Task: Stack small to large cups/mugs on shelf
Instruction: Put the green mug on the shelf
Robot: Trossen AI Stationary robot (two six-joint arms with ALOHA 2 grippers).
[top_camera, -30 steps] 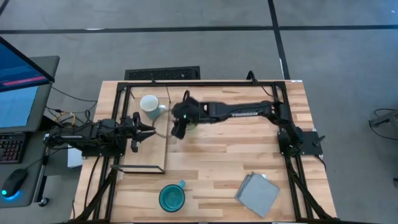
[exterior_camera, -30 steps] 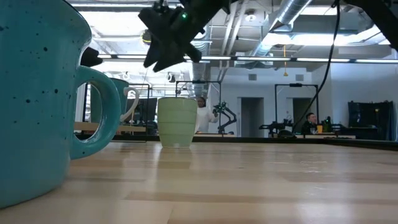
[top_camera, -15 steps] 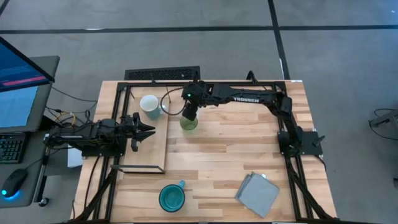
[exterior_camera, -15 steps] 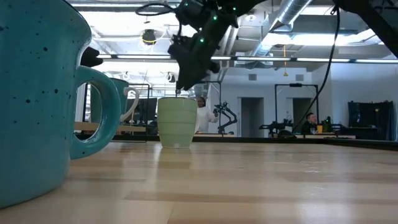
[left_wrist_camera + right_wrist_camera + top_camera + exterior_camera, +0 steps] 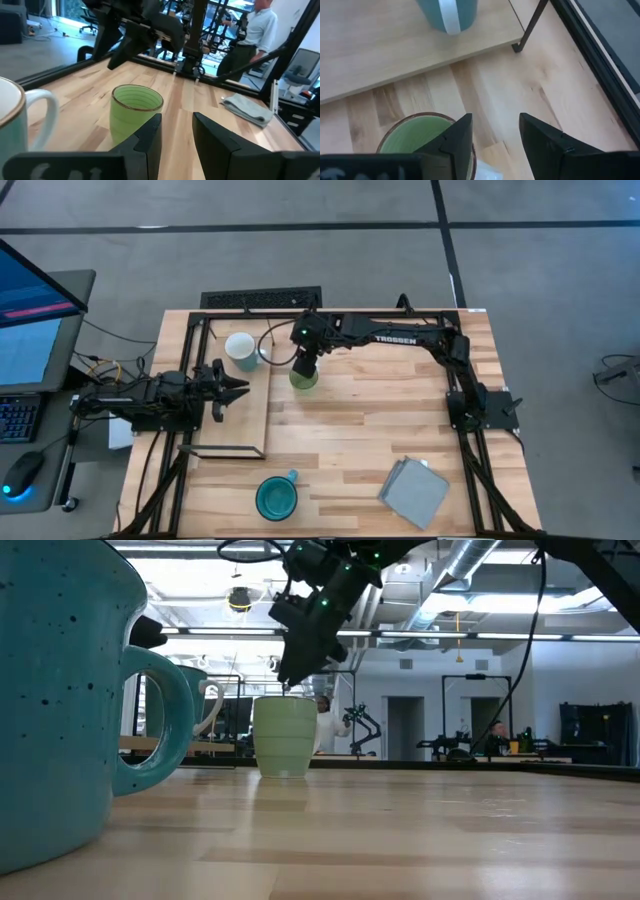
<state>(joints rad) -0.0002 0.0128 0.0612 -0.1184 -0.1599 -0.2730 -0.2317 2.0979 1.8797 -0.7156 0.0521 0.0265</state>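
The small light-green mug (image 5: 305, 381) (image 5: 285, 735) stands upright on the planked table just right of the shelf (image 5: 235, 425). My right gripper (image 5: 303, 367) (image 5: 495, 122) is open and points down just above the mug's rim. One finger (image 5: 457, 137) is over the rim and the other (image 5: 545, 142) is outside it. The white mug (image 5: 240, 348) (image 5: 447, 10) stands on the shelf's far end. Near the table's near edge the teal mug (image 5: 276, 499) (image 5: 60, 710) stands upright. My left gripper (image 5: 238, 388) (image 5: 176, 120) is open, level over the shelf, facing the green mug (image 5: 135, 112).
A folded grey cloth (image 5: 413, 492) lies at the table's near right. A black frame (image 5: 330, 313) runs round the table. Bare planks lie between the green mug and the cloth. People and other rigs show in the room beyond.
My right gripper has swung from beside the green mug's near left toward the far edge and tipped to point down over the mug's rim. It has hardly moved in the last half second. The mugs have stayed where they were.
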